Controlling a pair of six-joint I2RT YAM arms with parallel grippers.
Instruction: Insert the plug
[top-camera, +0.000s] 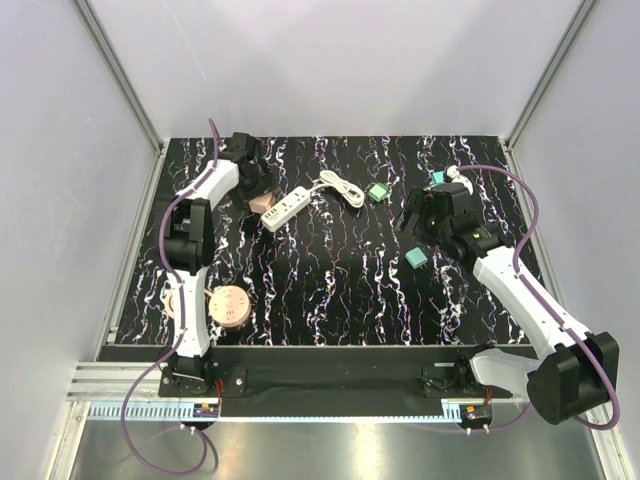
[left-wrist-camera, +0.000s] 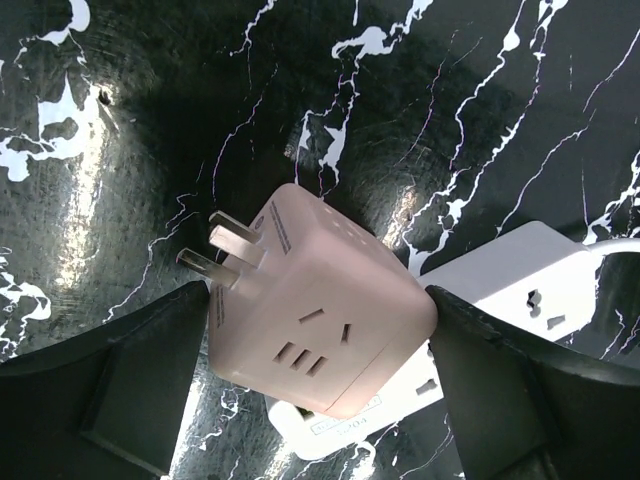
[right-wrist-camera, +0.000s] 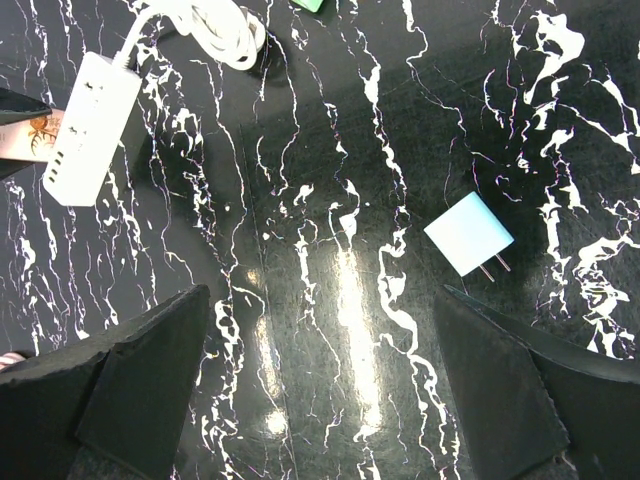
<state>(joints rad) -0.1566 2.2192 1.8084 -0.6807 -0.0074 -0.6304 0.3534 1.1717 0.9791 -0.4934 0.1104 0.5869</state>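
Nearest the arm bases, a round pink disc (top-camera: 232, 305) is seen on the desk (top-camera: 330, 290), well apart from the work. Farther out on the right, the right tool (right-wrist-camera: 320, 300) is held above the desk, jaws wide and empty, and a pale teal charger (right-wrist-camera: 468, 232) lies untouched below it. At the far left, the pink cube plug (left-wrist-camera: 320, 330) is found at one end of the white power strip (left-wrist-camera: 520, 270), with its pins (left-wrist-camera: 225, 245) pointed away from the strip. The left tool (left-wrist-camera: 318, 310) is set astride it, jaws wide and a finger at each flank. Whether the cube is actually pinched cannot be told. The grasp is judged to be the step in hand. A square, firm hold on the flat flanks, clear of the pins, is called for. The cube can then be lifted, turned pins-down and lined up over a socket before being pressed in.
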